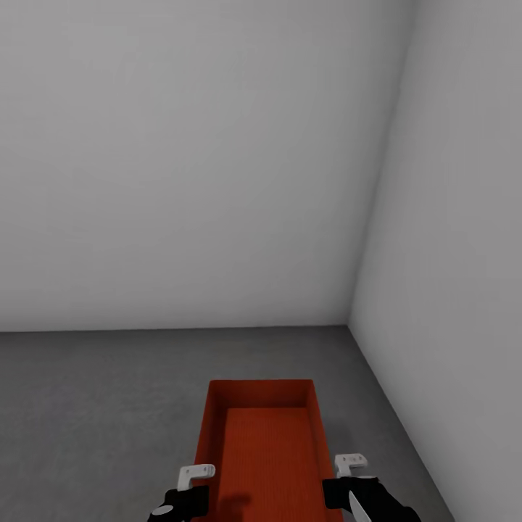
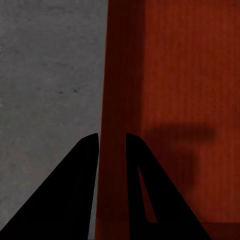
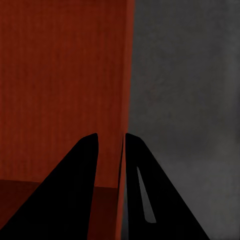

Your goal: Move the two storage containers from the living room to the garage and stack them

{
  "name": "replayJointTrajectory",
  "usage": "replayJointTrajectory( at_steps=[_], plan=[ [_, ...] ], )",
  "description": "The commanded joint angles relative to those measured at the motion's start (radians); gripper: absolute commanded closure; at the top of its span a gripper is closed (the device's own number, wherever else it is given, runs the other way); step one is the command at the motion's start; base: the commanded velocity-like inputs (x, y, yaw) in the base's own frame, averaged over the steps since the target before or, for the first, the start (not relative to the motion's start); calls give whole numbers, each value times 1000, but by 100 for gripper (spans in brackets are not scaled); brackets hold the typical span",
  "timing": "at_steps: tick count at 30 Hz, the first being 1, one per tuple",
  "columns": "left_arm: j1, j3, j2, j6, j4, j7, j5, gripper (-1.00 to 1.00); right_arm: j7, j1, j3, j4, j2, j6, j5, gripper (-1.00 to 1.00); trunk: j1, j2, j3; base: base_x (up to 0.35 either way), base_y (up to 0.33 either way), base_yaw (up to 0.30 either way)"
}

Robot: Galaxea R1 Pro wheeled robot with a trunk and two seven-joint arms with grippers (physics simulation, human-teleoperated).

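One orange-red storage container [image 1: 264, 449], open-topped with a ribbed bottom, is low in the head view over the garage's dark grey concrete floor [image 1: 109, 406]. My left gripper [image 1: 197, 494] straddles its left long wall and my right gripper [image 1: 339, 487] its right long wall. In the left wrist view the gripper [image 2: 112, 137] has the container wall [image 2: 117, 90] between its black fingers. The right wrist view shows that gripper [image 3: 111, 136] pinching the thin wall [image 3: 129, 75] the same way. Whether the container rests on the floor or hangs just above it, I cannot tell.
A plain pale grey wall [image 1: 181, 181] stands ahead and another [image 1: 449, 254] on the right; they meet in a corner just beyond the container's far right. Bare concrete stretches to the left and ahead of the container.
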Motion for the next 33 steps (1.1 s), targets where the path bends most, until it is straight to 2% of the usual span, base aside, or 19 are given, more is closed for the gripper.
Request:
replayJointTrajectory(
  at_steps=[1, 13, 27, 33],
  plan=[
    [-1, -3, 34, -3, 0, -61, -7, 100, 18, 0, 32, 0, -1, 7, -13, 100, 0, 0, -1, 291, 151, -5],
    [-1, -3, 34, -3, 0, -61, -7, 100, 18, 0, 33, 0, -1, 9, -12, 100, 0, 0, -1, 283, 82, -1],
    [-1, -3, 34, -3, 0, -61, -7, 100, 18, 0, 32, -1, -1, 9, -12, 100, 0, 0, -1, 274, 2, 0],
    [-1, -3, 34, -3, 0, -61, -7, 100, 18, 0, 32, -1, -1, 8, -12, 100, 0, 0, -1, 216, -116, 0]
  ],
)
